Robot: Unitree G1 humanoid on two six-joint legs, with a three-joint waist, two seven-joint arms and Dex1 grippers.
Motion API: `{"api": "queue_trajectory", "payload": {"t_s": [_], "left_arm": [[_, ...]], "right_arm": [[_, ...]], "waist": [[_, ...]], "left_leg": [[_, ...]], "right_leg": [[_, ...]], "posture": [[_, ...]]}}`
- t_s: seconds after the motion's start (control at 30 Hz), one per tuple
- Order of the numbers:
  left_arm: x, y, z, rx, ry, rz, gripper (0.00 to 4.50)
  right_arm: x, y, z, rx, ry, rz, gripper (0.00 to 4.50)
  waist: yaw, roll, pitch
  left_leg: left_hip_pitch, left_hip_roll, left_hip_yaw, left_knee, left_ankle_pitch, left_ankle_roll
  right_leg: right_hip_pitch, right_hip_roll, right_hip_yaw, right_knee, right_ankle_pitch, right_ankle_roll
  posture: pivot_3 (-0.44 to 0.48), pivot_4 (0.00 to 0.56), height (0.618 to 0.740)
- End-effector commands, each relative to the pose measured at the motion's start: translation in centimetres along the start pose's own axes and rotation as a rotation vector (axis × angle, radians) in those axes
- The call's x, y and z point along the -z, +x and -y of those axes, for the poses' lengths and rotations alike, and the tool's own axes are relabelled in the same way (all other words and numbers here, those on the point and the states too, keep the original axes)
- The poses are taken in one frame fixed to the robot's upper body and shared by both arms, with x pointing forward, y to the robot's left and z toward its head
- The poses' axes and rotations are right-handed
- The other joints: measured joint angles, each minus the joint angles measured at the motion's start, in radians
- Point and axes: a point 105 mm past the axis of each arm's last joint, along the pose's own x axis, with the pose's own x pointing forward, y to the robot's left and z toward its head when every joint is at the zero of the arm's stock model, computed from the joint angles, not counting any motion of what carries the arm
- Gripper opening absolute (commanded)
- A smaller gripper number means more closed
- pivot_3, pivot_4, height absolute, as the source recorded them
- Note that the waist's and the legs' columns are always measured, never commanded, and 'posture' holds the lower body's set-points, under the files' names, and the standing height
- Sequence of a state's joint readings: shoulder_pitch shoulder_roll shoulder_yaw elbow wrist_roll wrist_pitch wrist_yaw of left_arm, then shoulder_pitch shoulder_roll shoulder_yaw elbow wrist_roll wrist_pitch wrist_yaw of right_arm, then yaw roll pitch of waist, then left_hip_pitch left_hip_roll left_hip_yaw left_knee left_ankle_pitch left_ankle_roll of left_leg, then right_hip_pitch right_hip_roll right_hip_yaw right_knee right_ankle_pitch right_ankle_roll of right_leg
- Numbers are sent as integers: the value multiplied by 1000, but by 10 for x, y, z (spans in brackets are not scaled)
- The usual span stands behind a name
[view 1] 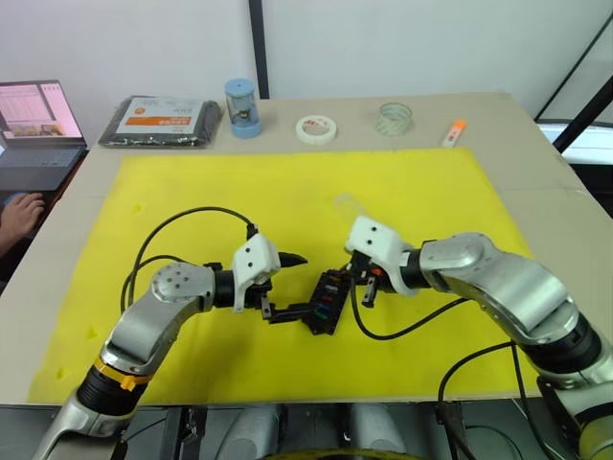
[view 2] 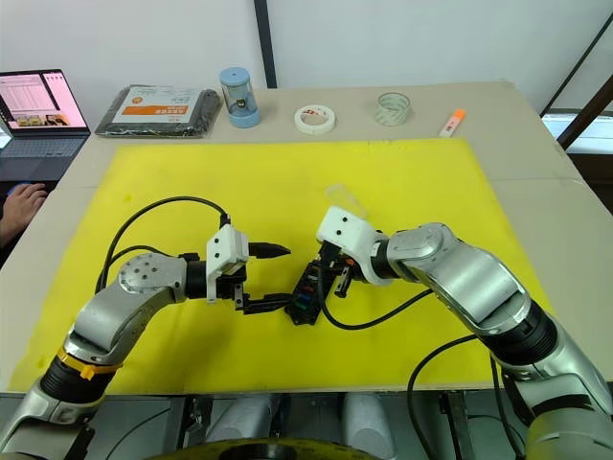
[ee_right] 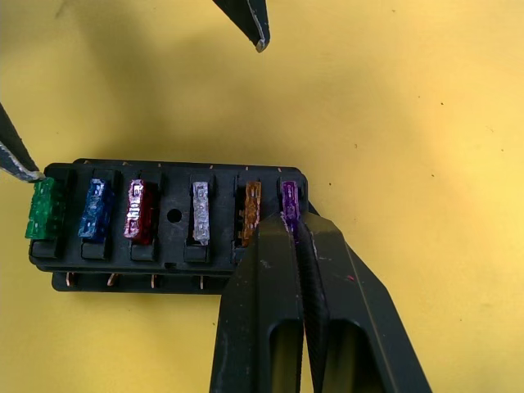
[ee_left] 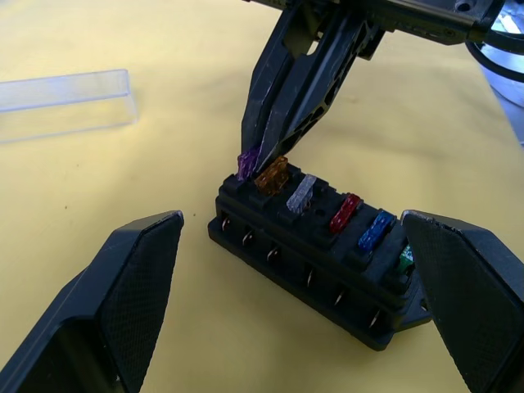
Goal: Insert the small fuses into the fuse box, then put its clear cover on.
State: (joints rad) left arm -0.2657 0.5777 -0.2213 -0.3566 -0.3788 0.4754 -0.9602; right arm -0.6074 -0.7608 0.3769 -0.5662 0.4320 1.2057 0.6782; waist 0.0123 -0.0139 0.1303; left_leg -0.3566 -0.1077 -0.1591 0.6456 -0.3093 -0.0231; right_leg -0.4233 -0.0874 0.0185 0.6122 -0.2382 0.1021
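Jaws of the right gripper [ee_right: 288, 219] pinch the purple fuse [ee_left: 246, 163] into the fuse box [view 1: 324, 300] end slot farthest from the table's front edge; left gripper [ee_left: 291, 303] spread wide, straddling the box's long axis.

A: Head cams?
B: Stereo pair, high, angled forward and down over the desk [view 1: 536, 163], wide view.
A: Wrists?
B: Both close in, facing the fuse box [ee_left: 315, 262] from opposite sides. All four views share it.
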Motion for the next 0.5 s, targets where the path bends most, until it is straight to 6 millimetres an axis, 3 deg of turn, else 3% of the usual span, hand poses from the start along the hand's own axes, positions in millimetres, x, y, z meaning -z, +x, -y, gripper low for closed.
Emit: {"api": "queue_trajectory", "payload": {"t_s": [0.03, 0.2, 0.5], "left_arm": [[-8, -1, 4, 9, 36, 17, 4478], [-9, -1, 4, 11, 37, 16, 4500], [-8, 0, 1, 10, 39, 13, 4500]], "right_arm": [[-1, 0, 0, 2, -17, 4, 0], [-2, -1, 0, 6, -21, 19, 1393], [-13, -5, 1, -5, -22, 87, 1393]], "waist": [[0, 0, 0], [0, 0, 0], [0, 0, 0]], "left_leg": [[0, 0, 0, 0, 0, 0], [0, 0, 0, 0, 0, 0], [0, 0, 0, 0, 0, 0]], "right_leg": [[0, 0, 0, 0, 0, 0], [0, 0, 0, 0, 0, 0], [0, 0, 0, 0, 0, 0]], "posture": [[0, 150, 740], [0, 150, 740], [0, 150, 740]]}}
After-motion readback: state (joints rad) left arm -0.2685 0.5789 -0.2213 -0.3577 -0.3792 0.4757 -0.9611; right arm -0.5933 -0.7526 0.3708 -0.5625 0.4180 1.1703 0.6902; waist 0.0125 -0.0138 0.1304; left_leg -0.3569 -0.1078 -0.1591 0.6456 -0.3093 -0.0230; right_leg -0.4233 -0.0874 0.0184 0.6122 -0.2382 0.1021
